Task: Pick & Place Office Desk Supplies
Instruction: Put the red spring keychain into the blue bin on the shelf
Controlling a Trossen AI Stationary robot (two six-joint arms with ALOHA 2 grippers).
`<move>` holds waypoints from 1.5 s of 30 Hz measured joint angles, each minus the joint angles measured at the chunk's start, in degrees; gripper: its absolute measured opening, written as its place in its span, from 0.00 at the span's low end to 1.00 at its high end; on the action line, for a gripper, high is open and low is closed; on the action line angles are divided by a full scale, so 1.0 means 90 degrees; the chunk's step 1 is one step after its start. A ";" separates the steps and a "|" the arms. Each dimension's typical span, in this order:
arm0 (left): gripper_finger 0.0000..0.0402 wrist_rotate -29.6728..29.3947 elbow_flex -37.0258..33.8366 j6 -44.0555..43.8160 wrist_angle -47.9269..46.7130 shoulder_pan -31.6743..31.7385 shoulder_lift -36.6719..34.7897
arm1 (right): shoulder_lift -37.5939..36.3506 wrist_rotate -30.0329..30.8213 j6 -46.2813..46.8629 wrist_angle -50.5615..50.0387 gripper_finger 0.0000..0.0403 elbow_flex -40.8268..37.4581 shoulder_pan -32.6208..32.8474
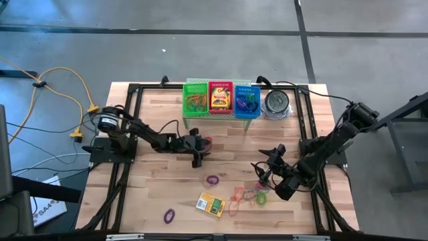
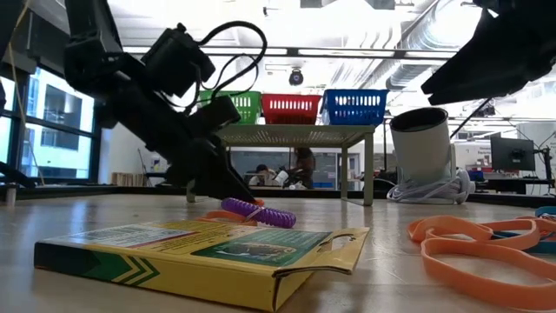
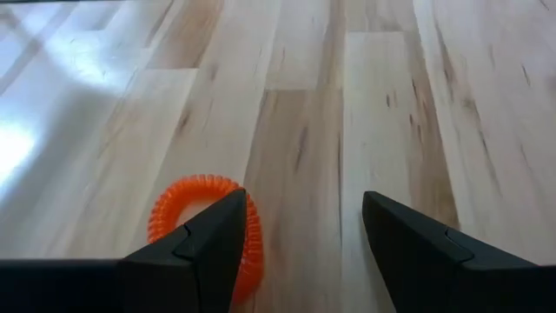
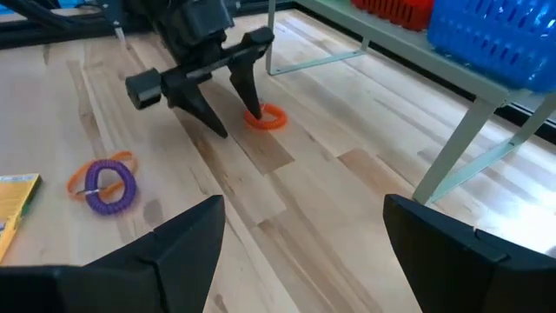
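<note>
An orange coiled loop (image 3: 201, 193) lies flat on the wooden table, partly behind one finger of my open left gripper (image 3: 304, 200). In the right wrist view that finger's tip stands at the loop (image 4: 273, 117). A yellow-and-green crayon box (image 1: 210, 204) lies flat near the front edge. A purple coiled loop (image 1: 212, 180) rests in the middle, another (image 1: 169, 215) lies at the front left, and a pile of coloured bands (image 1: 251, 195) sits right of the box. My right gripper (image 1: 266, 161) hangs open above the table's right half with nothing between its fingers. My left gripper slants down from the table's left, open, with one fingertip (image 4: 254, 111) at the edge of the orange coiled loop. Whether that finger touches the loop I cannot tell. The loop lies flat on the table.
A low rack at the far edge carries a green basket (image 1: 196, 99), a red basket (image 1: 220, 98) and a blue basket (image 1: 247, 100). A round silvery tin (image 1: 276, 104) stands to their right. Black frame rails (image 1: 124, 167) run along the table's sides.
</note>
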 joint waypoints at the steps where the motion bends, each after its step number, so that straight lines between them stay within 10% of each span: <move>1: 0.56 -0.0005 0.0000 -0.0053 0.0081 0.0000 0.0045 | 0.0014 0.0005 -0.0001 0.0017 0.75 0.0002 0.0000; 28: 0.54 -0.0736 0.0020 -0.1499 -0.0531 -0.0015 0.0049 | 0.0062 0.0020 -0.0016 0.0009 0.75 0.0002 -0.0007; 45: 0.07 -0.0667 0.0041 -0.1437 -0.1896 -0.0364 0.0041 | 0.0060 0.0019 -0.0019 0.0007 0.75 0.0002 -0.0007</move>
